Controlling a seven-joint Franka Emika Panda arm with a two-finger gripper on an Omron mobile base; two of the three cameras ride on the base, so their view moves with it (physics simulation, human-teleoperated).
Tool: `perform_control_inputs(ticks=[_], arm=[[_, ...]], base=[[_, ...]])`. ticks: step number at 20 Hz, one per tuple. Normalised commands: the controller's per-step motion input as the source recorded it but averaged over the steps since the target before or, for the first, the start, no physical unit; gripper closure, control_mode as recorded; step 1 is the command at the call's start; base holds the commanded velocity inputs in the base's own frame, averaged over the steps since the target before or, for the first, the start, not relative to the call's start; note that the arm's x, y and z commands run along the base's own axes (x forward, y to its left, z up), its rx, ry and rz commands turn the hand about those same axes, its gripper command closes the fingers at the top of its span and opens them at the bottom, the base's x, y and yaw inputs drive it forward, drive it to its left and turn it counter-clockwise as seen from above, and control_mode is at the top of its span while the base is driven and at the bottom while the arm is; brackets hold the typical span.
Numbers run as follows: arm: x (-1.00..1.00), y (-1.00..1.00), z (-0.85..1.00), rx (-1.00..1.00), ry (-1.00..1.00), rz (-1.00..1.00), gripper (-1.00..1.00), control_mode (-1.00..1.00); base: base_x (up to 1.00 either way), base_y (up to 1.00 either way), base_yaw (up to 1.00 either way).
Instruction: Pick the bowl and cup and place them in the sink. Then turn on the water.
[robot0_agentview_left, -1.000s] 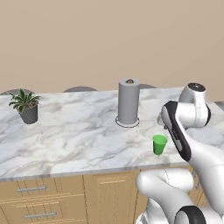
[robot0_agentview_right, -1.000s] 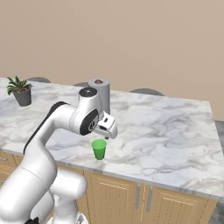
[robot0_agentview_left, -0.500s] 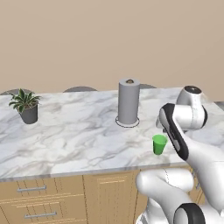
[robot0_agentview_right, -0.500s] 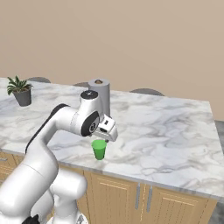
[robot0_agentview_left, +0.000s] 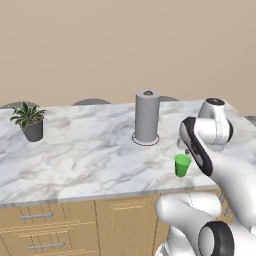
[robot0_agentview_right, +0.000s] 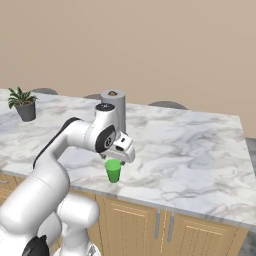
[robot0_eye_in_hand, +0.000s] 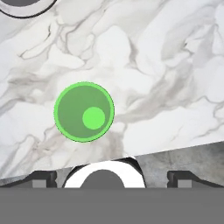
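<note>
On the white marble tabletop (robot0_agentview_left: 90, 150) you have one green cup (robot0_agentview_left: 182, 165), one paper towel roll (robot0_agentview_left: 147, 116) on its round base, and one potted plant (robot0_agentview_left: 30, 121). The cup stands upright near the front edge of the tabletop, well apart from the plant at the far left and nearer to the paper towel roll, which stands behind it and to its left in the left base view. In the right base view the same cup (robot0_agentview_right: 113, 171) sits just in front of the roll (robot0_agentview_right: 114, 107), with the plant (robot0_agentview_right: 22, 103) at the far left end.

Look into the cup from the hand view and you see it (robot0_eye_in_hand: 84, 112) is empty: a darker green inside wall and a bright green bottom, nothing in it. The plant's grey pot holds one leafy green plant.

Your hand (robot0_agentview_right: 121, 151) hangs just above the cup, not touching it, with its two fingers spread wide and nothing between them. In the hand view the cup lies left of centre, above the finger tips (robot0_eye_in_hand: 41, 178) at the bottom.

Below the tabletop you can count two drawer fronts with metal handles (robot0_agentview_left: 36, 216) at the left, and wooden cabinet doors beside them.
</note>
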Motion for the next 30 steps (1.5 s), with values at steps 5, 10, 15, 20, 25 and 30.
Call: perform_control_inputs(ticks=[5, 10, 15, 20, 25, 30], arm=[[0.19, 0.00, -0.18, 0.00, 0.04, 0.00, -1.00, -1.00], [0.18, -0.06, -0.24, 0.00, 0.00, 0.01, -1.00, -1.00], [0.12, -0.14, -0.23, 0.01, 0.00, 0.03, -1.00, -1.00], [0.12, -0.07, -0.27, 0.00, 0.00, 0.02, -1.00, -1.00], [0.18, 0.00, -0.24, 0.00, 0.00, 0.00, -1.00, -1.00], [0.19, 0.00, -0.22, 0.00, 0.01, 0.00, -1.00, -1.00]], base=[[0.00, 0.00, 0.00], [0.00, 0.00, 0.00], [0.00, 0.00, 0.00], [0.00, 0.00, 0.00], [0.00, 0.00, 0.00], [0.00, 0.00, 0.00]])
